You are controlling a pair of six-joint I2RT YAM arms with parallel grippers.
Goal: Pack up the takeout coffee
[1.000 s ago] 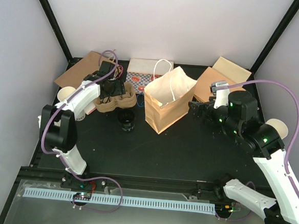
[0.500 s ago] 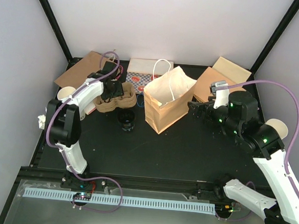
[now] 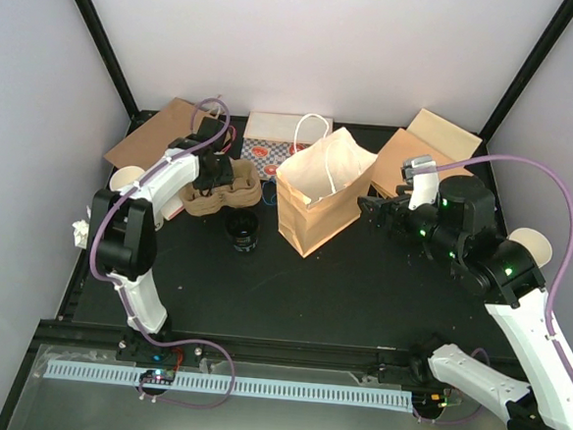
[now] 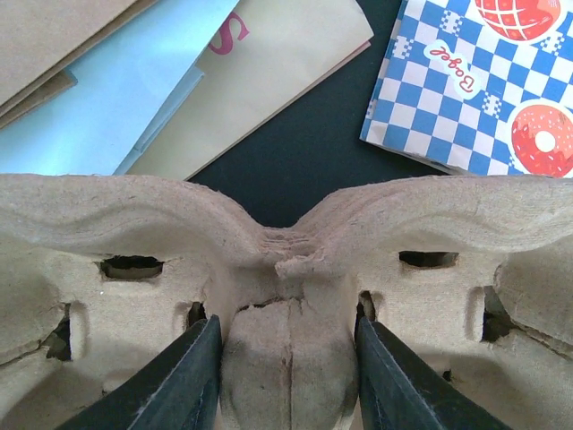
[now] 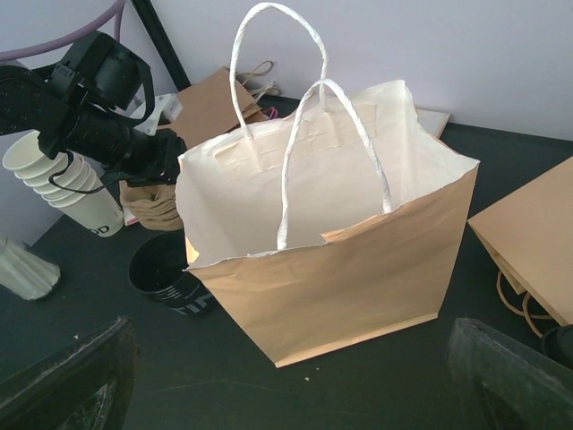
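coffee cup (image 3: 242,230): black, upright on the surface (image 3: 360,289), just in front of the pulp carrier (image 3: 221,191), left of the open paper bag (image 3: 318,193) | left jaws: clamped on the carrier's centre post | right jaws: spread wide, holding nothing, facing the bag's right side

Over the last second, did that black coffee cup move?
No. The coffee cup sits where it was, just left of the paper bag.

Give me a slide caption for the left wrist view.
Left end effector closed on the centre post of a pulp cup carrier, flat paper bags and a bagel-print sheet beyond.
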